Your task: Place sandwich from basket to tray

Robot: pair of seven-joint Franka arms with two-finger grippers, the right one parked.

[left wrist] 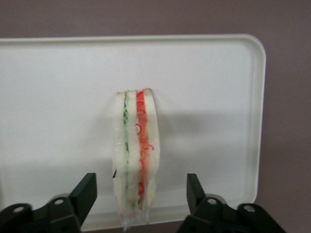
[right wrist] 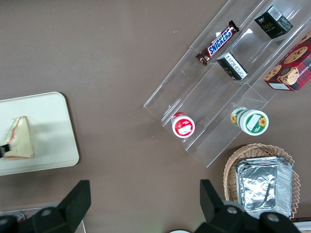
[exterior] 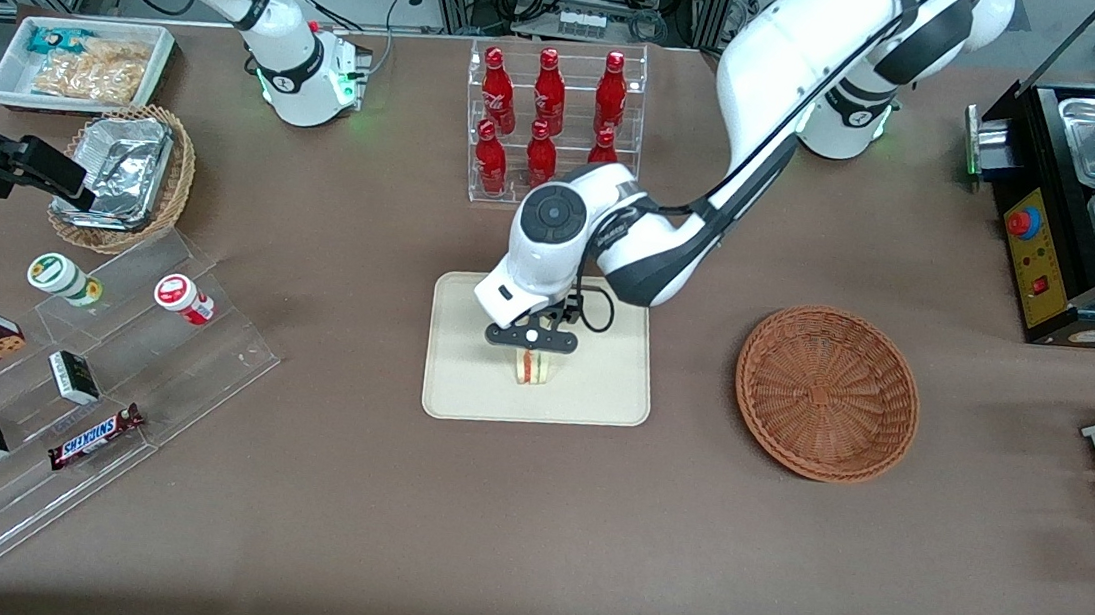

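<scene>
The sandwich (exterior: 532,368) (left wrist: 135,150) (right wrist: 19,138), a white wedge with green and red filling, stands on edge on the cream tray (exterior: 470,380) (left wrist: 58,97) (right wrist: 53,126). My left gripper (exterior: 532,346) (left wrist: 141,189) is low over the tray and open. Its black fingers (left wrist: 86,191) are above the sandwich, touching nothing. The reddish-brown wicker basket (exterior: 827,392) sits empty beside the tray, toward the working arm's end of the table.
A clear rack of red bottles (exterior: 551,117) stands farther from the front camera than the tray. Toward the parked arm's end are a stepped acrylic shelf of snacks (exterior: 88,384), a small wicker basket holding a foil container (exterior: 123,176) and a white bin (exterior: 84,62). A food warmer (exterior: 1090,199) stands at the working arm's end.
</scene>
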